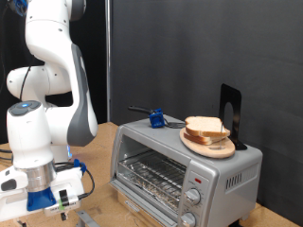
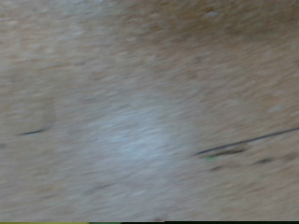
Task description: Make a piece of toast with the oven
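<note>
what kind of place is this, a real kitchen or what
Likely a robot lab bench, not a kitchen: black backdrop curtain, wooden table, a lone oven with bread on a wooden plate.

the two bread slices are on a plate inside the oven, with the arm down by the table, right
Not inside. The exterior view shows the bread slices on the plate on top of the oven; only the wire rack is inside. The arm is down by the table.
</note>
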